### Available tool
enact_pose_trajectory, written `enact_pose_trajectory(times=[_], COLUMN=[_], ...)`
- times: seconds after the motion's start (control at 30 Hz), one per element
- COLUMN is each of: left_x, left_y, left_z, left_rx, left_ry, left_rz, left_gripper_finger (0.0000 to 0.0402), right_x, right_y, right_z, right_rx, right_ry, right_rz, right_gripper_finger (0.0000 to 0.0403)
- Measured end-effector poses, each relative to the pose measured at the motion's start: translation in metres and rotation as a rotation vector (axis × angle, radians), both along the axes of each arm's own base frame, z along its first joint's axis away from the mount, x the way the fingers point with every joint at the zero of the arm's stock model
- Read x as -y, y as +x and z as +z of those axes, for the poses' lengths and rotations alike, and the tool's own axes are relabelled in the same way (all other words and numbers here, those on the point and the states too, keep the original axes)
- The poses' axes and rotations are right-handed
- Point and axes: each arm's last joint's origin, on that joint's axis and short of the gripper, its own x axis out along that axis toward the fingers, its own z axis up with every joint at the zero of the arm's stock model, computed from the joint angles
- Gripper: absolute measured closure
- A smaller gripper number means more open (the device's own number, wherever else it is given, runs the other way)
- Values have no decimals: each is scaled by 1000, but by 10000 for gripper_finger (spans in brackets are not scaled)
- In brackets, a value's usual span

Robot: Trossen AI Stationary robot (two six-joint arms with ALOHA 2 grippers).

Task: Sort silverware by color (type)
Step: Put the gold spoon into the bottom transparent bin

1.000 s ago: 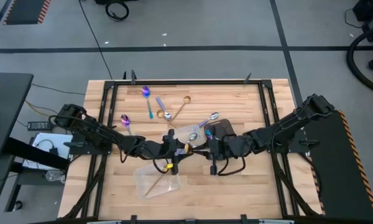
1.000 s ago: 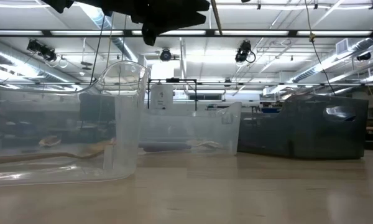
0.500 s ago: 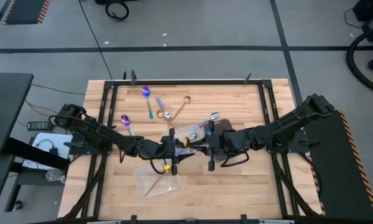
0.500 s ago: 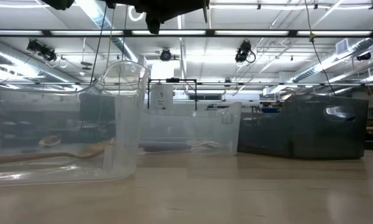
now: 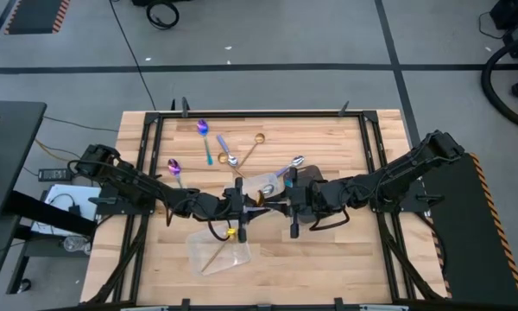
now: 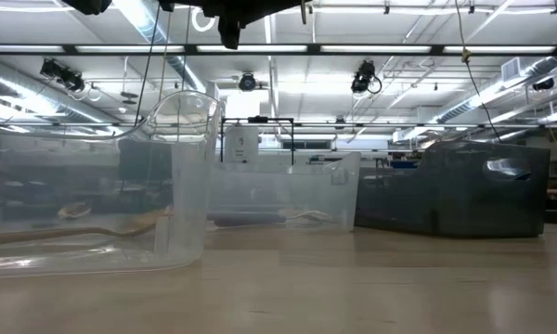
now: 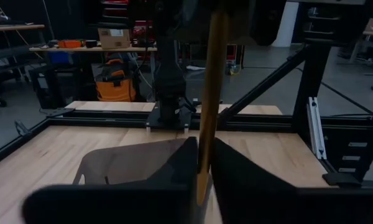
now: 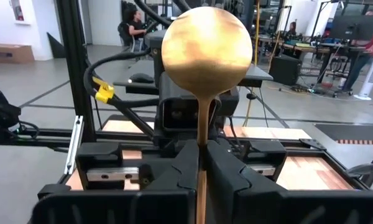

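**Gold spoon held between both grippers above the table middle**

The left gripper [image 5: 244, 205] and the right gripper [image 5: 285, 205] face each other over the middle of the wooden table [image 5: 345, 259]. Between them is a gold spoon [image 8: 206, 43]. In the right wrist view the fingers [image 8: 236, 177] of the right gripper are clenched on the spoon's handle, and the round bowl stands up in front of the camera. In the left wrist view the same gold handle [image 7: 210, 93] passes between the left fingers [image 7: 180, 168], which stand close on both sides of it; its upper end is cut off by the dark body of the other arm, and I cannot tell if the pads really press it.

From above, the spoon itself is almost hidden by the two grippers. Other silverware lies on the far half of the table: a purple spoon [image 5: 203, 128], another purple one [image 5: 173, 166], a silver spoon [image 5: 230, 159], a gold spoon [image 5: 258, 138] and a silver one [image 5: 297, 161]. A clear container [image 5: 220, 250] lies nearer, with a thin gold piece inside, hard to make out. In the low view both arms are cut off at the upper edge.
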Motion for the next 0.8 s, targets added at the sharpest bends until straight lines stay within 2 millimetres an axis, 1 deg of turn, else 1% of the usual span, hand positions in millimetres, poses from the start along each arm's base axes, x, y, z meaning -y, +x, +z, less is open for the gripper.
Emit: enact_pose_trajectory(times=[0.07, 0.17, 0.27, 0.4, 0.57, 0.7, 0.8], left_x=[-2, -2, -2, -3, -2, 0, 1], left_y=[1, 1, 1, 1, -3, -14, -27], left_z=[0, 0, -1, 0, 4, 13, 22], left_rx=[-1, -2, -5, -3, -6, -47, -85], left_ry=[1, 1, 2, -1, -16, -37, -72], left_rz=[5, 7, 6, 11, 44, 74, 94], left_gripper_finger=[378, 378, 378, 378, 378, 378, 378], right_x=[0, 0, 0, 1, 7, 12, 12], right_y=[0, 0, 0, -3, -21, -37, -49], right_z=[0, 0, -1, 1, 13, 21, 25], right_rx=[1, 0, -8, -28, -61, -111, -153], right_ry=[3, 10, 23, 23, 53, 36, 49], right_rz=[0, -3, -2, -3, -2, 1, 10], right_gripper_finger=[379, 376, 362, 319, 247, 202, 183])
